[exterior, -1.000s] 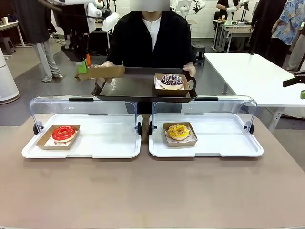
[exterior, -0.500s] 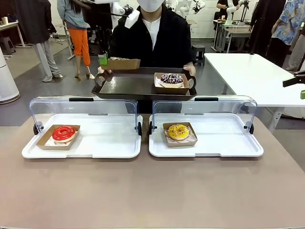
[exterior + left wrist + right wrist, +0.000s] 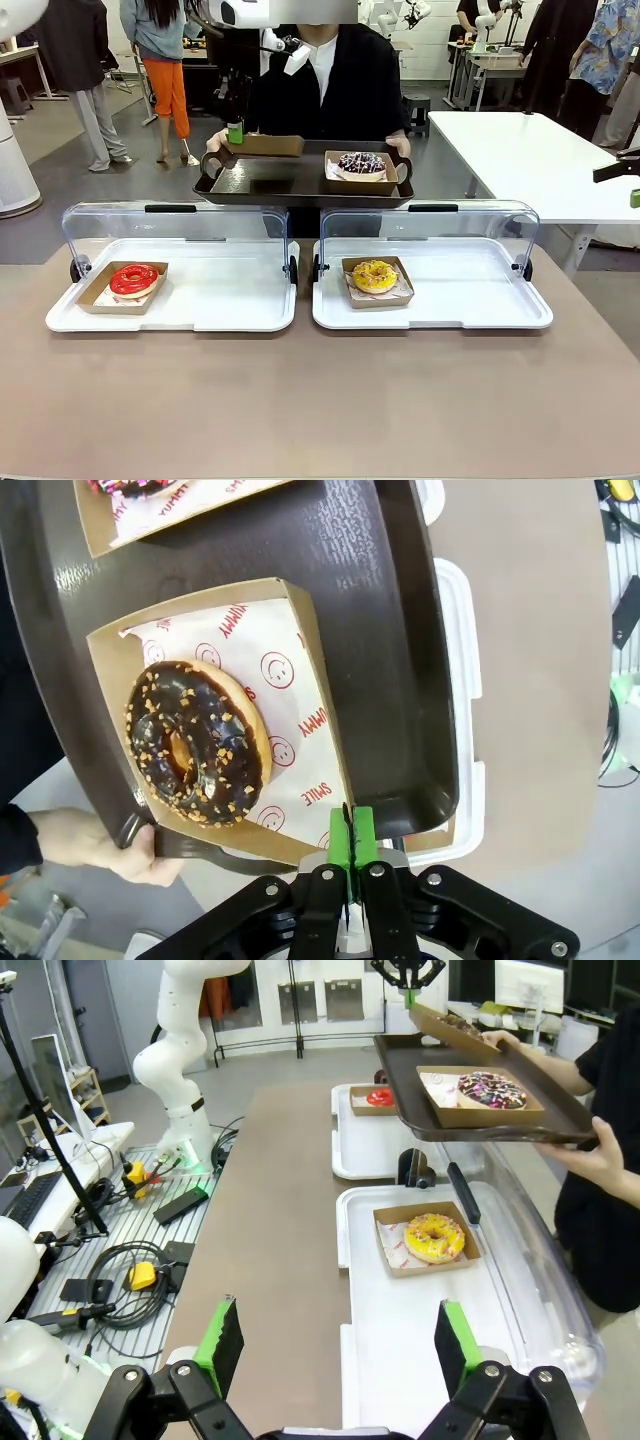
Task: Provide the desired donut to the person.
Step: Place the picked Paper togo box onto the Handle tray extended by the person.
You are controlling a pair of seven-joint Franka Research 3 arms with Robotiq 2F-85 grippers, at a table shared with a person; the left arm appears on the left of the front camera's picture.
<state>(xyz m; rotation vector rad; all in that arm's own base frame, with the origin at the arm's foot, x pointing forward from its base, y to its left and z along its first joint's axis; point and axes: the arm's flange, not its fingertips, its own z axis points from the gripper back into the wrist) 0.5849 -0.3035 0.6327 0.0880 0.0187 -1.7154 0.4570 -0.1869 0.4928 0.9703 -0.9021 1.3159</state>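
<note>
My left gripper is shut on the rim of a cardboard box holding a chocolate donut with nut bits. The box hangs low over the left end of the dark tray that the person holds up in both hands. In the left wrist view the left gripper pinches the box wall over the tray floor, with a hand on the handle. A sprinkled donut in its box sits on the tray's right. My right gripper stands open, holding nothing, out past the right white tray.
Two white trays with raised clear lids lie on the table: the left tray holds a red donut, the right tray a yellow donut. Other people stand at the back. A white table is at right.
My left gripper has carried the boxed chocolate donut rightward and down, from past the dark tray's left corner to over its left end. The person has held the tray up. The right arm is still.
</note>
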